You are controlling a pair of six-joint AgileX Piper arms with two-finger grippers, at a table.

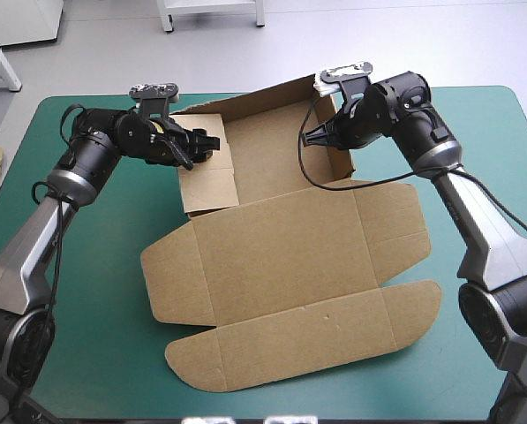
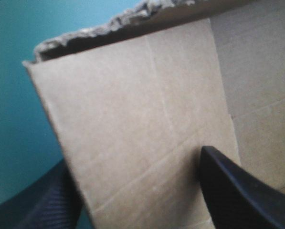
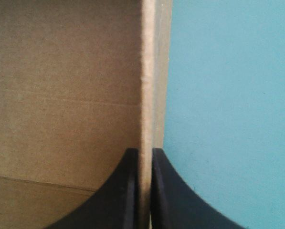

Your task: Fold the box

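Now, box [image 1: 281,256] walls inside left claw [image 1: 214,143] and right claw [image 1: 306,137].

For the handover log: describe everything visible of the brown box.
The box is one cut sheet of plain brown corrugated board, part-folded on the teal-green cover. Its far half forms an open tray with raised walls. The near lid panel, its side flaps and the rounded front flap lie flat. The right gripper pinches the top edge of the tray's right wall. The left gripper, fingers apart, straddles the left wall panel.
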